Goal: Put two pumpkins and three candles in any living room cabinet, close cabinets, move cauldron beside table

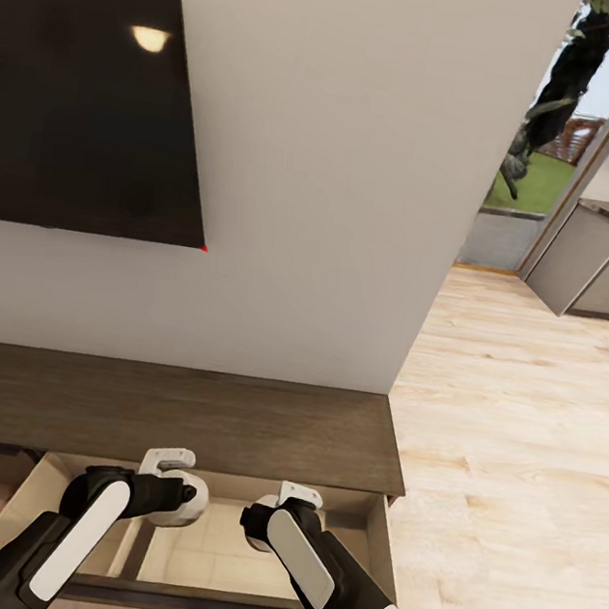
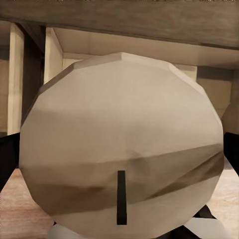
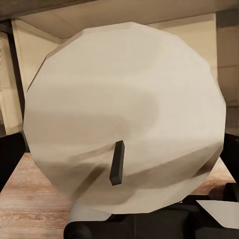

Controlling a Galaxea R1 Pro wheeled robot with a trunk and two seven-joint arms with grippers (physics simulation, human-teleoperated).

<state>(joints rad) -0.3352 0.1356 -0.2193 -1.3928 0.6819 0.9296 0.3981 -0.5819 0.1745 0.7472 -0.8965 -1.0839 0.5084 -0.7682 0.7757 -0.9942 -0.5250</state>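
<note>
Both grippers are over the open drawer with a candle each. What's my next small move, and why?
Probably lower both arms a little, then release. Each wrist view shows a candle held close between dark fingers, and from the head view the left gripper and right gripper sit above the pale inside of the cabinet's open drawer.

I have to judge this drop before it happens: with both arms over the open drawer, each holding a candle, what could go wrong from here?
1. Each pale grey-white stubby candle, one in the left gripper (candle) and one in the right gripper (candle), looks rounded, so it may roll once released.
2. The arms hang between the long dark brown wooden cabinet's top and the open drawer's front; pulling out carelessly could knock either.
3. The drawer is open; the task needs it shut.
</note>
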